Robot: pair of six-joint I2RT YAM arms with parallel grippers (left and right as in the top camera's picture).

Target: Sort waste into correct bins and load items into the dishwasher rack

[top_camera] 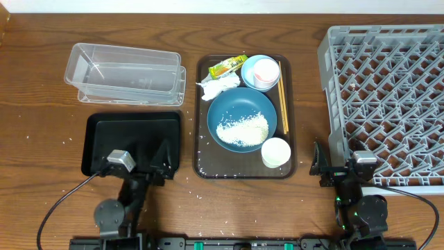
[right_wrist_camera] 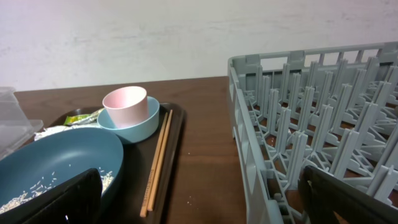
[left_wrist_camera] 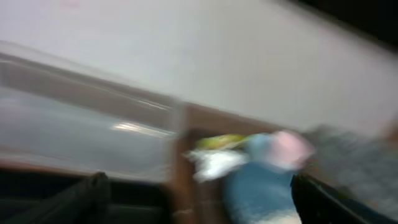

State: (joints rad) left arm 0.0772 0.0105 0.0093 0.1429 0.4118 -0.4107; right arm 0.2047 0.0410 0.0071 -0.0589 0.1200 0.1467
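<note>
On the brown serving tray (top_camera: 201,142) lie a dark blue plate (top_camera: 236,107) with rice (top_camera: 243,130), a light blue bowl (top_camera: 248,69) holding a pale pink cup (right_wrist_camera: 124,106), a white cup (top_camera: 276,152), chopsticks (top_camera: 283,97), a crumpled napkin (top_camera: 218,88) and a yellow-green wrapper (top_camera: 227,67). The black tray (top_camera: 132,135) and clear tub (top_camera: 125,73) sit to the left, the grey rack (top_camera: 388,97) to the right. My left gripper (top_camera: 132,158) hangs open over the black tray's near edge. My right gripper (right_wrist_camera: 205,205) is open between serving tray and rack. The left wrist view is blurred.
Loose rice grains are scattered on the dark blue plate. A strip of bare table (right_wrist_camera: 211,143) runs between the serving tray and the rack's wall. A pale wall stands behind the table.
</note>
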